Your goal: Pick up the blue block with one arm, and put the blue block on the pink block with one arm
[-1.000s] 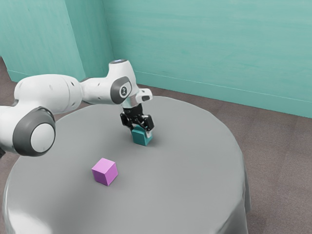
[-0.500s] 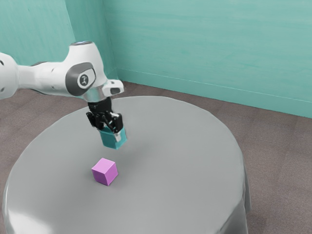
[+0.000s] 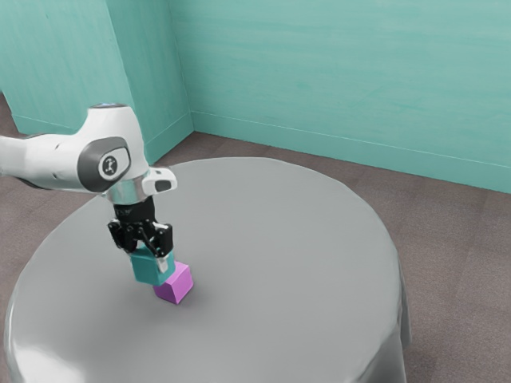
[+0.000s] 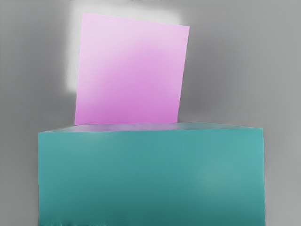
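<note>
Toward the near side of the round grey bench (image 3: 279, 239), one pink block (image 3: 180, 286) sits flat. One blue block (image 3: 145, 269), teal in tone, hangs low just beside it on the exterior view's left and overlaps its upper corner; whether the two touch cannot be told. Above, the hand (image 3: 148, 254) points straight down with its black fingers narrowed onto the blue block from two sides, and the wrist view puts the pink block's top face beyond the held block, not squarely beneath it. Behind that, one white arm (image 3: 72, 159) comes in from the exterior view's left, bent down over the hand, with the teal wall (image 3: 359, 64) farthest back.
</note>
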Robot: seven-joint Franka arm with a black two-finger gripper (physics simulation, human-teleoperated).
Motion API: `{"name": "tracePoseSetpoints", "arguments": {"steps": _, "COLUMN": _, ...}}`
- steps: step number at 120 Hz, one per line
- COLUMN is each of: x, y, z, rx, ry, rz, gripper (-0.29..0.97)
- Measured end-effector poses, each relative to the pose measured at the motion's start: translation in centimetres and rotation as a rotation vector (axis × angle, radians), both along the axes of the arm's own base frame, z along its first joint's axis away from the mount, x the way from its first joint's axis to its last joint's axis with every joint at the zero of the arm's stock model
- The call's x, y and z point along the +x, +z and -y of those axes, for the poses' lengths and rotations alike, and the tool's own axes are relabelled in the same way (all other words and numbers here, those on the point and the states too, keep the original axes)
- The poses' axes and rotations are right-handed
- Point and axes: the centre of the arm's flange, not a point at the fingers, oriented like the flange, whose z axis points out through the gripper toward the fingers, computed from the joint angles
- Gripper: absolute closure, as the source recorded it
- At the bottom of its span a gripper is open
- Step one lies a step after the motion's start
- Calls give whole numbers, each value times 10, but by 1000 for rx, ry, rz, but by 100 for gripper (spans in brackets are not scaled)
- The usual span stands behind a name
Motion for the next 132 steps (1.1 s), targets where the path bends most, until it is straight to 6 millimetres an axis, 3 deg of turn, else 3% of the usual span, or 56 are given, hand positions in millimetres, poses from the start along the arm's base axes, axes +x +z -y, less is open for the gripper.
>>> {"name": "tracePoseSetpoints", "arguments": {"steps": 26, "x": 28, "y": -17, "z": -1, "rx": -2, "ry": 13, "rz": -13, "gripper": 31}}
{"name": "tracePoseSetpoints", "arguments": {"steps": 41, "x": 47, "y": -16, "z": -3, "rx": 32, "ry": -27, "rz": 5, "gripper": 31}}
{"name": "tracePoseSetpoints", "arguments": {"steps": 74, "x": 52, "y": -20, "z": -6, "rx": 49, "ry": -55, "rz": 14, "gripper": 30}}
{"name": "tracePoseSetpoints", "arguments": {"steps": 96, "x": 53, "y": -17, "z": -5, "rx": 38, "ry": -55, "rz": 26, "gripper": 14}}
{"name": "tracePoseSetpoints", "arguments": {"steps": 100, "x": 52, "y": -8, "z": -5, "rx": 41, "ry": -57, "rz": 43, "gripper": 12}}
{"name": "tracePoseSetpoints", "arguments": {"steps": 106, "x": 52, "y": 27, "z": -4, "rx": 51, "ry": -63, "rz": 106, "gripper": 10}}
{"name": "tracePoseSetpoints", "arguments": {"steps": 122, "x": 64, "y": 178, "z": -2, "rx": 95, "ry": -90, "rz": 326, "gripper": 5}}
{"name": "tracePoseSetpoints", "arguments": {"steps": 132, "x": 48, "y": 220, "z": 4, "rx": 108, "ry": -116, "rz": 324, "gripper": 3}}
